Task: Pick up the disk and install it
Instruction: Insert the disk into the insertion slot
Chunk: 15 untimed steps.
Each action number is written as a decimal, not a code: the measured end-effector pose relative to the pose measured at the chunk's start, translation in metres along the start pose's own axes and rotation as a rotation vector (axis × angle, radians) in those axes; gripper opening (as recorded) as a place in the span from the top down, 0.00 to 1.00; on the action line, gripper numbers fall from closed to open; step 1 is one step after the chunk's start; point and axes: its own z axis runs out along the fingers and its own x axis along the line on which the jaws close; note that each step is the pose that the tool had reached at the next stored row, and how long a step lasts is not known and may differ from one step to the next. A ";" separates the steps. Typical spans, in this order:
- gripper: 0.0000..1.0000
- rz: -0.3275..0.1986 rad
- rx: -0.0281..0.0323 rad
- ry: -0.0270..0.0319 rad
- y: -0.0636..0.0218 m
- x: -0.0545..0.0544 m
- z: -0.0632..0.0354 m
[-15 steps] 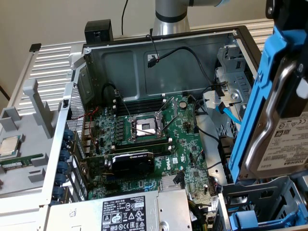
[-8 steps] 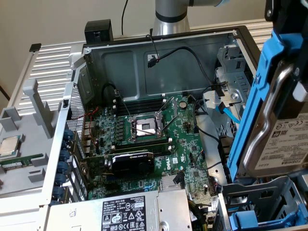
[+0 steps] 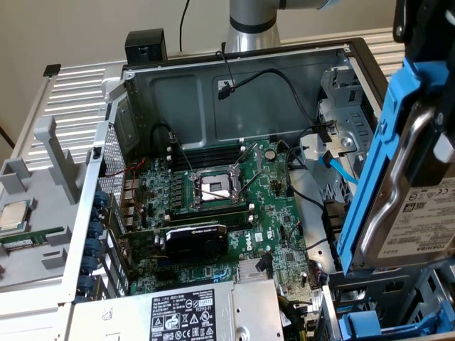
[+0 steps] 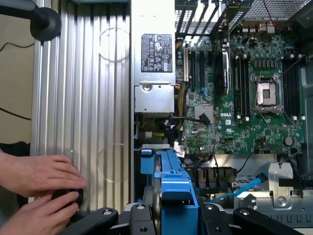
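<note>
The disk (image 3: 416, 213) is seen at the right edge of the exterior view, raised above the open computer case (image 3: 234, 85). Its long axis is steeply tilted, running from the upper right of the frame down to the lower right. The silver face with the white label is turned towards the exterior camera, with the print only slightly tilted. The blue carrier rail is on the side facing the exterior view's left. Its lower end is placed near a blue-trimmed drive bay (image 3: 377, 328) in the lower right corner; whether the two touch cannot be told.

In the wrist view the gripper (image 4: 172, 218) is shown partly closed, with the blue carrier clamped between its black fingers (image 4: 139, 215).

Inside the case a green motherboard (image 3: 213, 213) is laid flat, with a bare CPU socket (image 3: 217, 186) at its centre and a black graphics card (image 3: 195, 238) just below it. A grey power supply (image 3: 192, 312) is set at the bottom centre.

The case is placed on a ribbed silver metal table (image 3: 78, 85). A small square chip (image 3: 14, 214) lies at the exterior view's left edge, and a plain beige wall (image 3: 85, 28) is seen behind. In the wrist view one hand (image 4: 41, 171) and another hand (image 4: 36, 215) of a person are rested on the ribbed surface around a dark round object (image 4: 68, 196).
</note>
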 end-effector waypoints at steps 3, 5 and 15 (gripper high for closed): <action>0.63 0.001 0.0003 -0.0005 -0.0005 0.001 0.0038; 0.63 0.002 0.0003 -0.0003 -0.0008 0.001 0.0058; 0.63 0.006 0.0004 -0.0003 -0.0033 0.003 0.0159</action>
